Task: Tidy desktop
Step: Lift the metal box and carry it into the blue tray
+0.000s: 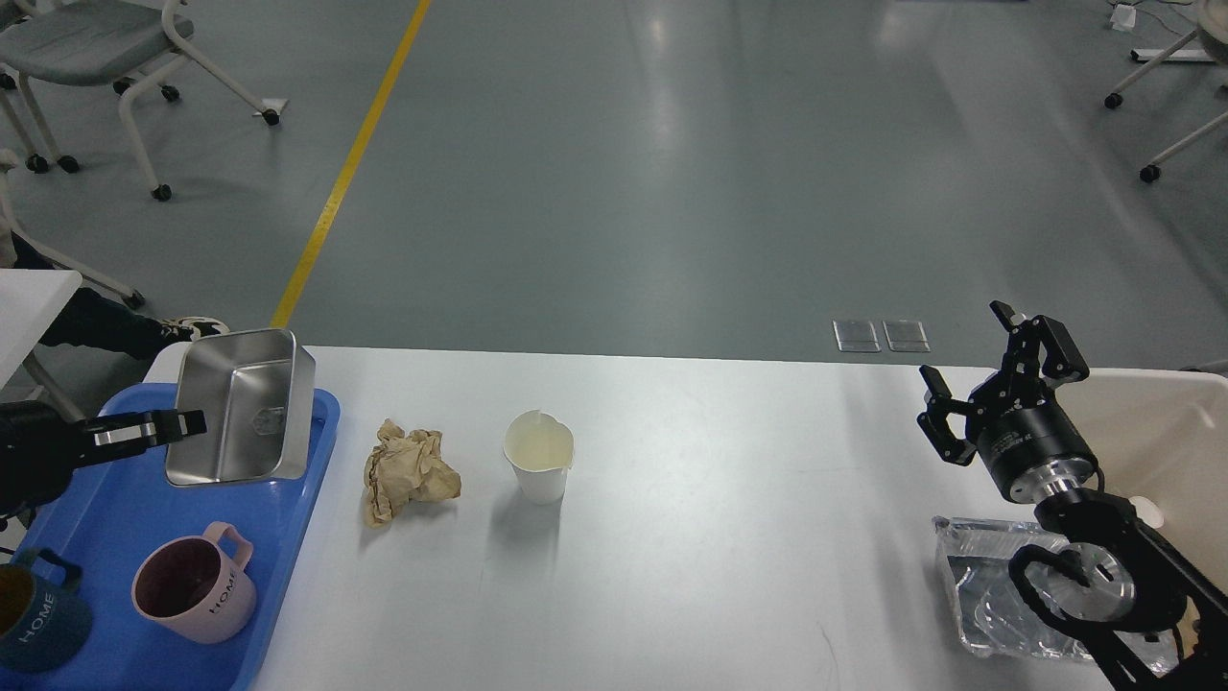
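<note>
Desktop (729, 499) tidying: left gripper (182, 425), clamped on the steel tin (245, 403), hangs above the blue tray (106, 537) at nine o'clock; next, lowering it. Right gripper (988, 393) gapes empty.

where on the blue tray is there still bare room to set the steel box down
The far half of the blue tray, under the steel box held by the left pincer, is bare. The near end is crowded by the pink mug and the dark blue mug.
</note>
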Motion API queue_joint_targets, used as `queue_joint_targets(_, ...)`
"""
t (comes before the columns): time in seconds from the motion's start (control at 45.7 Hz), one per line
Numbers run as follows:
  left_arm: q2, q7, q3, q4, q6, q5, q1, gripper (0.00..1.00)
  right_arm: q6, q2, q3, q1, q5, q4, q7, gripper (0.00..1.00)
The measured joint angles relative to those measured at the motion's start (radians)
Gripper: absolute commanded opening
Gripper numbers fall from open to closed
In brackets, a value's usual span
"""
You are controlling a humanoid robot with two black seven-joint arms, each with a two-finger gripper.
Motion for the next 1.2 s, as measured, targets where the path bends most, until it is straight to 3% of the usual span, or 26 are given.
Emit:
queue_joint_targets(0.197, -0.045, -0.004, 0.004, 0.114, -0.008, -0.012, 0.019, 0.0, 0.0, 0.0, 0.0, 0.002, 0.0, 0.0, 0.0, 1.0)
queue_joint_targets(0.372, -0.167, -0.022, 0.006, 0.295, 0.0, -0.039, 0.054, 0.0, 0.0, 0.005, 0.001, 0.0, 0.0, 0.001, 0.0, 1.0)
queue_joint_targets(0.832, -0.291, -0.024, -0.003, 0.562, 0.019, -0.115, 0.161, 0.0, 0.0, 0.021, 0.001, 0.0, -0.002, 0.001, 0.0, 1.0)
queue_joint_targets(1.204, -0.457, -0.026, -0.005, 0.802, 0.017, -0.22, 0.17, 0.0, 0.0, 0.027, 0.001, -0.001, -0.009, 0.006, 0.0, 1.0)
